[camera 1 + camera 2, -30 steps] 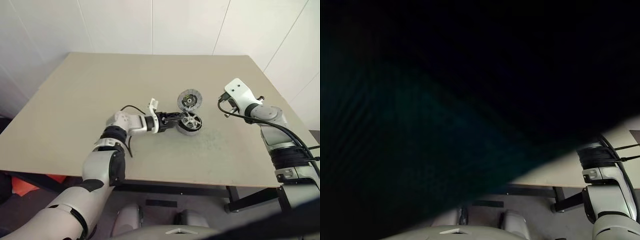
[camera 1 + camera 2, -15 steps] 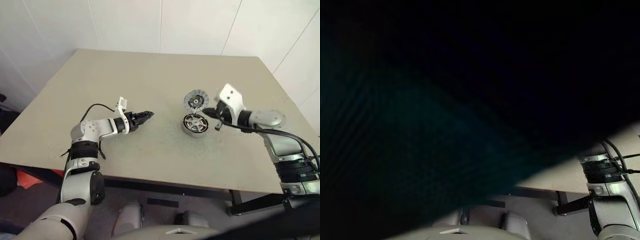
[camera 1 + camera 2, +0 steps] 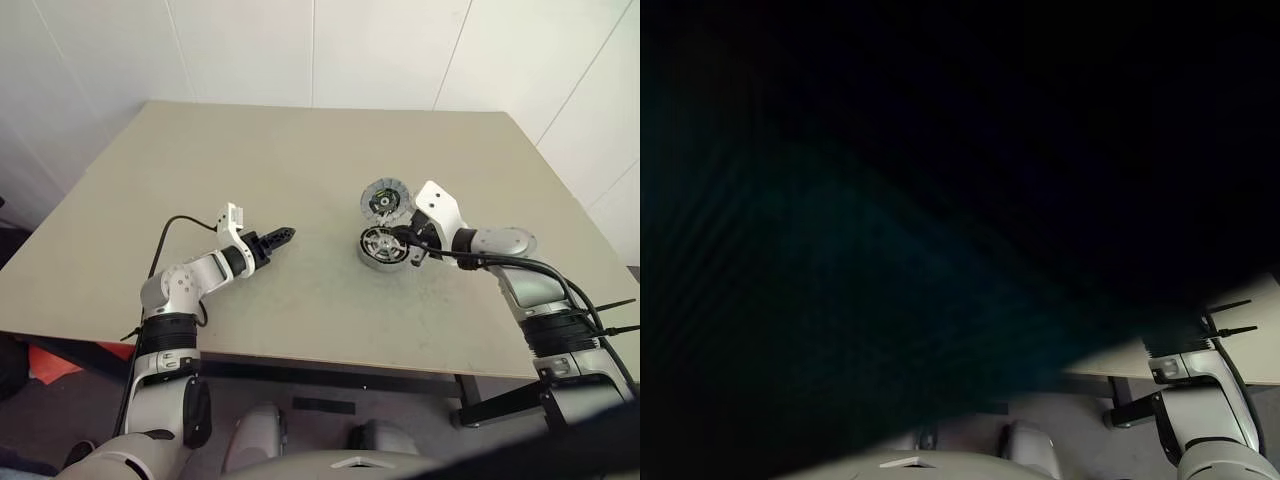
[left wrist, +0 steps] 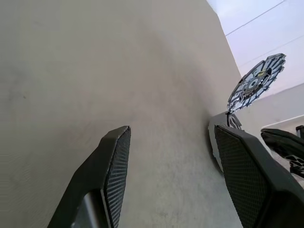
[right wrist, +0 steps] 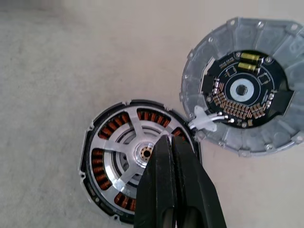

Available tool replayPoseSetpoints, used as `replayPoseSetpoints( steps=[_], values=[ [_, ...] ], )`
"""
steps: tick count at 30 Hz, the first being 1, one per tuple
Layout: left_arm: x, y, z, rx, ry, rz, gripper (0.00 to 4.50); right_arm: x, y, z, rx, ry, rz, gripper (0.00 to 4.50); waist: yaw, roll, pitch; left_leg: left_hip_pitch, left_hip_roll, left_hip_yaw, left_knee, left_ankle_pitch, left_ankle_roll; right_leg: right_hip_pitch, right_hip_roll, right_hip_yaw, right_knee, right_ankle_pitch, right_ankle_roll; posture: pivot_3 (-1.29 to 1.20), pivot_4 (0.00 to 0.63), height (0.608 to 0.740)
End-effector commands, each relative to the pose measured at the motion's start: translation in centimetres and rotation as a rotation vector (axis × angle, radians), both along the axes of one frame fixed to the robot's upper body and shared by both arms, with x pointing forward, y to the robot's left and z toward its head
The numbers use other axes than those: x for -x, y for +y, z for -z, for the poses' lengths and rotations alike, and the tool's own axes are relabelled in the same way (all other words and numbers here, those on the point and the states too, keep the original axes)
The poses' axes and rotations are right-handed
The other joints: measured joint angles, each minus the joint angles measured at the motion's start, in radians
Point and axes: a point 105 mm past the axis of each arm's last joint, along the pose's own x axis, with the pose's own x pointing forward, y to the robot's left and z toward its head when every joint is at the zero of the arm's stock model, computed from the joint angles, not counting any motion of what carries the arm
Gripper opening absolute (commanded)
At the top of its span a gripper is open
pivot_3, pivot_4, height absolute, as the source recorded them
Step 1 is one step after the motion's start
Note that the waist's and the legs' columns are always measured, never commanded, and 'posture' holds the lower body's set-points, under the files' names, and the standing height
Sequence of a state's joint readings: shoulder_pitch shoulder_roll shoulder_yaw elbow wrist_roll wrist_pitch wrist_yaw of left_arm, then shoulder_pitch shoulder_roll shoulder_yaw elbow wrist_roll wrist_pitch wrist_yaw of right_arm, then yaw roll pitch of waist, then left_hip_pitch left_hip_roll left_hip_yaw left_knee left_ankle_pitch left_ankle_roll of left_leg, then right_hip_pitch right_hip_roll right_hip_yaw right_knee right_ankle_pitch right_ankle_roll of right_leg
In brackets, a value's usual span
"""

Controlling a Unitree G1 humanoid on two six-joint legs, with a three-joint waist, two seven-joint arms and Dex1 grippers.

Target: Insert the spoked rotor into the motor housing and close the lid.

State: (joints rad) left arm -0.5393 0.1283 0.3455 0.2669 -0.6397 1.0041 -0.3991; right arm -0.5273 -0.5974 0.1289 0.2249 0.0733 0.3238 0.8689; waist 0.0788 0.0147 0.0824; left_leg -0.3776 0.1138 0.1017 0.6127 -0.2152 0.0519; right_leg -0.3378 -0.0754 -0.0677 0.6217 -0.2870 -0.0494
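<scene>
The motor housing sits right of the table's middle. The spoked rotor lies inside it, copper windings showing between its spokes. The lid stands tilted open at the housing's far edge, its dark hub with yellow-green marks facing me; a white wire links it to the housing. My right gripper is shut with nothing in it, its tips over the rotor near the hub. My left gripper is open and empty, well to the left of the housing and pointing toward it.
The beige table spreads wide around the housing, with its front edge close to me and white walls behind. The right eye view is mostly dark.
My left gripper left the rotor in the housing and drew back to the left. My right gripper swung in from the right to hover over the rotor. The head camera also shifted.
</scene>
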Motion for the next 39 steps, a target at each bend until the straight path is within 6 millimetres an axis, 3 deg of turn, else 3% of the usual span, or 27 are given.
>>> replayPoseSetpoints(
  steps=[1, 4, 6, 11, 16, 23, 27, 31, 32, 34, 39],
  values=[
    [-0.2, -0.1, -1.5, 0.002, -0.060, -0.008, 2.98, -0.2, 0.5, 2.8, -0.016, 0.080, 0.020, 0.00, -0.001, 0.000, 0.000, 0.000, 0.000, 0.000, 0.000, 0.000, 0.000, 0.000, 0.000, 0.000, 0.000, 0.000, 0.000, 0.00, 0.000, 0.740],
    [-0.2, 0.0, -1.3, -0.001, -0.057, -0.017, 2.98, 0.8, 0.7, 6.0, 0.007, 0.160, 0.024, 0.00, -0.004, -0.001, -0.002, 0.001, 0.000, 0.000, 0.000, 0.000, 0.000, 0.001, 0.000, 0.000, 0.000, 0.000, 0.000, 0.00, 0.000, 0.740],
    [-0.3, 0.2, -1.3, -0.003, -0.056, -0.024, 2.98, 0.4, 0.4, 5.9, 0.005, 0.150, 0.058, 0.00, -0.007, -0.003, -0.003, 0.004, 0.000, 0.000, 0.000, 0.000, 0.000, 0.003, 0.000, 0.000, 0.000, 0.000, 0.000, 0.00, 0.000, 0.740],
    [-0.4, 0.4, -1.0, -0.008, -0.046, -0.038, 2.98, -1.8, -0.6, 2.3, -0.005, 0.036, 0.106, 0.00, -0.010, -0.003, -0.003, 0.010, 0.000, 0.001, -0.001, -0.001, -0.005, 0.009, 0.000, 0.001, 0.000, 0.000, 0.000, 0.00, 0.000, 0.740],
    [-0.4, 0.3, -0.6, -0.012, -0.040, -0.040, 2.98, -1.7, 0.3, -2.2, -0.023, -0.075, 0.019, 0.00, -0.007, -0.003, -0.002, 0.007, 0.003, 0.005, -0.001, 0.001, -0.006, 0.007, 0.000, 0.001, 0.001, 0.000, -0.001, 0.00, 0.000, 0.740],
    [-0.3, 0.4, -0.2, -0.024, -0.027, -0.039, 2.98, 0.0, 1.7, -3.9, -0.034, -0.115, -0.057, 0.00, -0.007, -0.003, -0.002, 0.001, 0.005, 0.008, -0.002, 0.002, 0.000, 0.000, 0.000, 0.000, -0.001, 0.001, 0.000, 0.00, 0.000, 0.740],
    [-0.3, 0.4, -0.1, -0.030, -0.024, -0.035, 2.98, 0.4, 2.0, -2.6, -0.061, -0.055, -0.051, 0.00, -0.007, -0.003, -0.002, 0.000, 0.005, 0.008, -0.003, 0.001, 0.001, 0.000, 0.000, 0.000, -0.002, 0.001, 0.000, 0.00, 0.000, 0.740],
    [-0.4, 0.5, -0.1, -0.033, -0.023, -0.037, 2.98, 0.8, 1.3, 4.5, -0.022, 0.126, 0.041, 0.00, -0.007, -0.003, -0.002, 0.001, 0.005, 0.008, -0.002, 0.001, 0.001, 0.001, 0.000, 0.000, -0.002, 0.001, -0.001, 0.00, 0.000, 0.740],
    [-0.4, 0.5, -0.1, -0.033, -0.023, -0.037, 2.98, 0.7, 0.9, 5.4, 0.009, 0.131, 0.064, 0.00, -0.008, -0.003, -0.002, 0.001, 0.005, 0.009, -0.002, 0.002, 0.000, 0.001, 0.000, 0.000, -0.002, 0.001, -0.001, 0.00, 0.000, 0.740],
    [-0.4, 0.5, -0.1, -0.034, -0.023, -0.037, 2.98, 0.2, 0.8, 4.8, -0.002, 0.105, 0.079, 0.00, -0.010, -0.002, -0.003, 0.003, 0.005, 0.010, -0.002, 0.002, -0.001, 0.001, 0.000, 0.001, -0.001, 0.001, -0.001, 0.00, 0.000, 0.740],
    [-0.3, 0.4, 0.0, -0.033, -0.020, -0.035, 2.98, -0.5, 0.8, 0.1, -0.059, -0.010, 0.033, 0.00, -0.006, -0.002, -0.002, 0.009, 0.007, 0.014, -0.003, 0.002, -0.007, 0.007, 0.000, 0.002, 0.000, 0.001, -0.001, 0.00, 0.000, 0.740]
  ],
)
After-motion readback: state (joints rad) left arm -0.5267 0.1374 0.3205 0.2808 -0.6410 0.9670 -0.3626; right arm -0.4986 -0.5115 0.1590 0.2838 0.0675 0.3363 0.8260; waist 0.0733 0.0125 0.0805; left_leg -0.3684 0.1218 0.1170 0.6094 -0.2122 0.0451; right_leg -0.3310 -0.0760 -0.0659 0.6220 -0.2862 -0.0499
